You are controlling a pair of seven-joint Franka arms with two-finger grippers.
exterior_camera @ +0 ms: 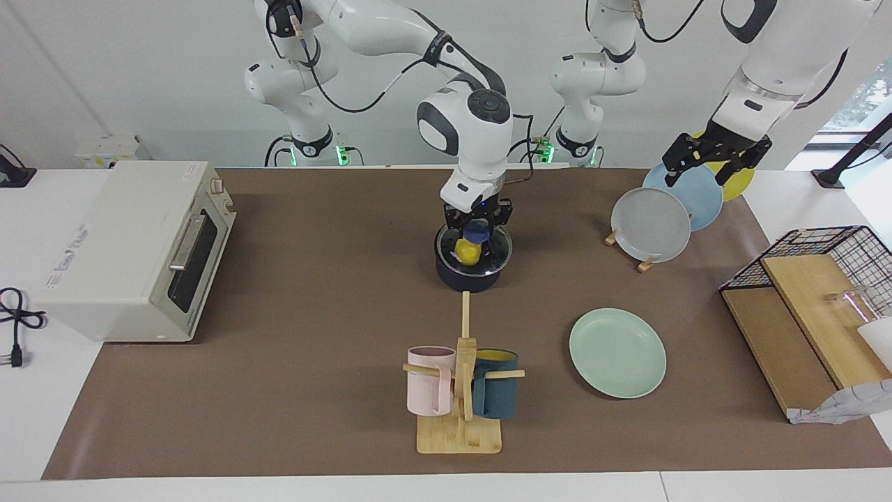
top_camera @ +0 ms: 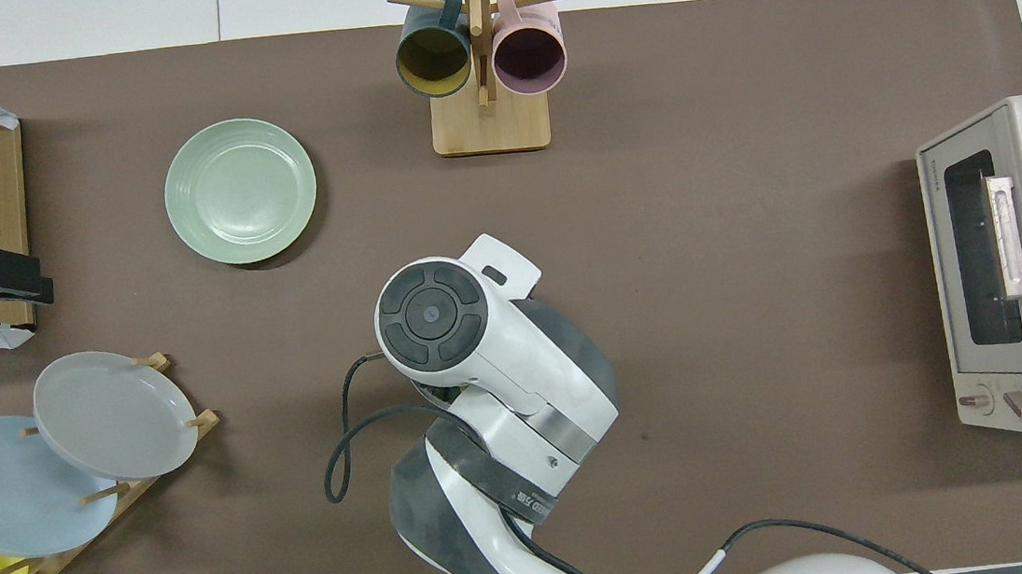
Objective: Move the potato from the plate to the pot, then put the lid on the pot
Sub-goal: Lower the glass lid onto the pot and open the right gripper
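Four plates [exterior_camera: 617, 353], two mugs [exterior_camera: 430, 380] — one pot [exterior_camera: 468, 277].
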